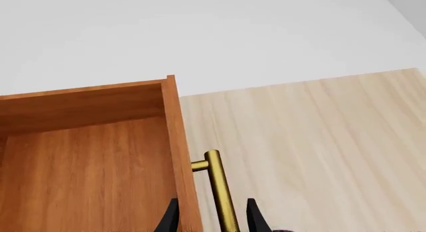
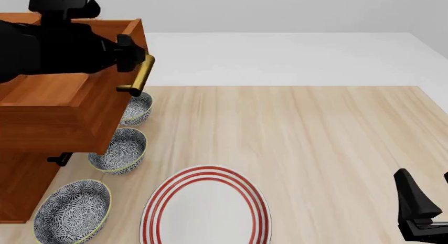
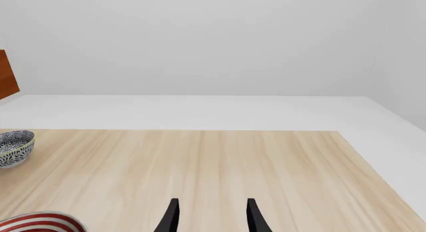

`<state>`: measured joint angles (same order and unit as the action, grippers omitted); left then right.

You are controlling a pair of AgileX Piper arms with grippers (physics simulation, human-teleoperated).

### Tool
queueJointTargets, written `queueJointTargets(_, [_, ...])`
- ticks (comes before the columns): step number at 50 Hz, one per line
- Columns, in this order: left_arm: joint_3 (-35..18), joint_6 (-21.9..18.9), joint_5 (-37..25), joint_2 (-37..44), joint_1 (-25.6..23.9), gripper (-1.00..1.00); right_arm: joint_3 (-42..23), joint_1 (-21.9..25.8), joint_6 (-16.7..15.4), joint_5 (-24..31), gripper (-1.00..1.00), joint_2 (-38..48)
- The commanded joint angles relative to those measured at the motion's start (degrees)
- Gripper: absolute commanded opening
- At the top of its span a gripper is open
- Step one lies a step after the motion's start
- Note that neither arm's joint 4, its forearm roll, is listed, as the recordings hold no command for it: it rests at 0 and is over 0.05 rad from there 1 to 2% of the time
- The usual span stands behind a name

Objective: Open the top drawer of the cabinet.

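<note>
The cabinet [image 2: 21, 186] stands at the table's left edge. Its top drawer [image 2: 70, 97] is slid out toward the table's middle, and I look down into its empty wooden box [image 1: 87, 162]. The brass bar handle [image 2: 140, 73] sticks out from the drawer front. My left gripper [image 2: 131, 49] reaches over the drawer and stands open, with a black finger on each side of the handle [image 1: 220, 187] and a gap between each finger and the bar. My right gripper [image 2: 428, 190] rests open and empty near the table's front right corner, far from the cabinet.
Three patterned bowls [image 2: 136, 108] [image 2: 119, 149] [image 2: 70, 210] line up along the cabinet's front, partly under the pulled-out drawer. A red-striped white plate [image 2: 206, 207] lies near the front edge. A lower drawer handle [image 2: 60, 159] pokes out beneath the top drawer.
</note>
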<state>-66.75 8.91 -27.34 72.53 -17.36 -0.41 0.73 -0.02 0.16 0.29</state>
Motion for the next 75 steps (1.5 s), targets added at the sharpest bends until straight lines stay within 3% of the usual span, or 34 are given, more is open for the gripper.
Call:
queueJointTargets(1, [-2.9, -2.7, -1.0, -1.7, -1.2, 1.00, 0.0, 0.0, 0.0, 0.0, 1.00, 0.0])
queueJointTargets(47, [-5.8, -4.1, -3.7, -5.7, -1.2, 1.00, 0.0, 0.0, 0.0, 0.0, 1.00, 0.0])
queueJointTargets(75, [-5.2, -6.4, -4.4, -10.8, -4.1, 1.00, 0.0, 0.0, 0.0, 0.0, 1.00, 0.0])
